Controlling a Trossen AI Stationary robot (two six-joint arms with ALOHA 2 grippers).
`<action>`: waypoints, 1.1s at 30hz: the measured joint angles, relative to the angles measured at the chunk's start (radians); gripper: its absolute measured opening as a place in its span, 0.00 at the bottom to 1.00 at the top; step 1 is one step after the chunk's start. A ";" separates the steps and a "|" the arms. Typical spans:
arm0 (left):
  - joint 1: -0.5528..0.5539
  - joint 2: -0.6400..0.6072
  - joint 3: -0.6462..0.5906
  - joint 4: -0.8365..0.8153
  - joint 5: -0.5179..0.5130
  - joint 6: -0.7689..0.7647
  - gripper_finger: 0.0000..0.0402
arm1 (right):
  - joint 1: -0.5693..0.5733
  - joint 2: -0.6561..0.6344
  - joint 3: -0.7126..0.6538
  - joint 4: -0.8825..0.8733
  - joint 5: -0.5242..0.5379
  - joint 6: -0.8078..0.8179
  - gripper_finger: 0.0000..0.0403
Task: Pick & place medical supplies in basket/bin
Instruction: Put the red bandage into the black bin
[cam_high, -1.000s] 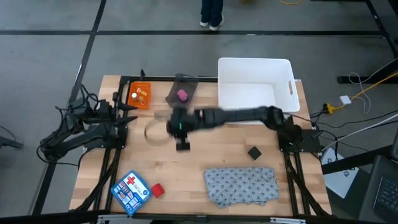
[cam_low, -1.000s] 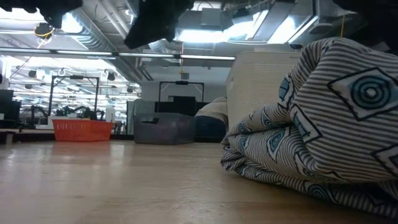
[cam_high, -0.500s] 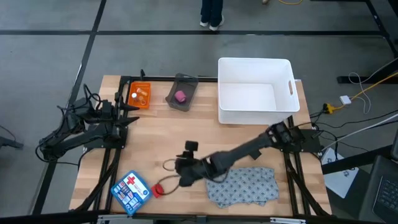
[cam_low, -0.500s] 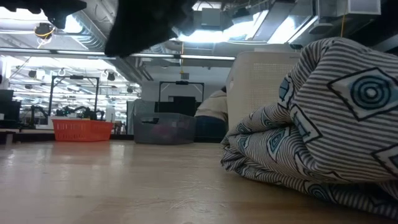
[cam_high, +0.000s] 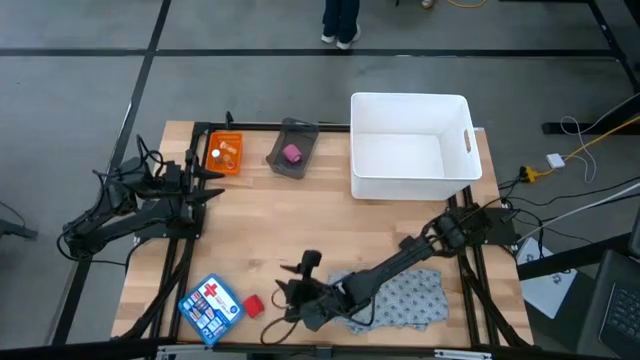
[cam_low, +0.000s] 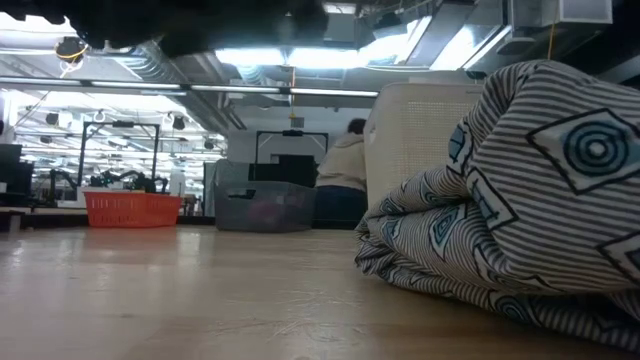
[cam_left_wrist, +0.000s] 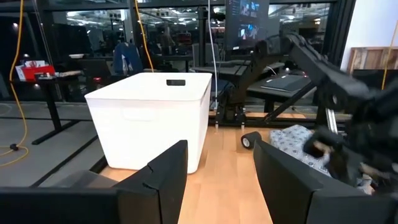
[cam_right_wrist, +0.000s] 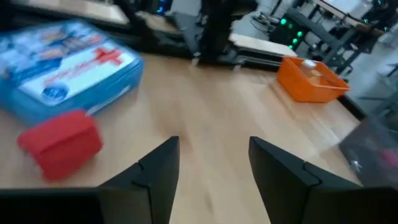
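Right gripper (cam_high: 290, 300) low over table (cam_high: 330, 240), stretched across grey patterned cloth (cam_high: 400, 296), fingers (cam_right_wrist: 155, 171) parted, holding nothing. Just ahead of fingertips, slightly to one side: red block (cam_high: 252, 305), touching blue first-aid box (cam_high: 210, 306) beyond it. Farther ahead, at table's far edge: orange tray (cam_high: 224, 153) with tiny vials (cam_high: 224, 151), and grey tray (cam_high: 292, 150) with pink roll (cam_high: 292, 154). Well off to the side: white bin (cam_high: 408, 146). Left gripper (cam_high: 210, 180) waiting at left table edge, fingers (cam_left_wrist: 163, 174) apart.
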 joint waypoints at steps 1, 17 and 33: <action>0.000 0.000 0.000 0.000 0.000 0.000 0.45 | 0.003 0.024 0.000 0.032 0.001 -0.027 0.47; 0.000 0.001 0.000 -0.001 0.000 0.003 0.45 | 0.052 0.139 0.000 0.356 -0.168 -0.209 0.50; -0.200 0.180 -0.038 0.079 0.342 -0.098 0.45 | 0.028 0.139 0.001 0.371 -0.157 -0.179 0.50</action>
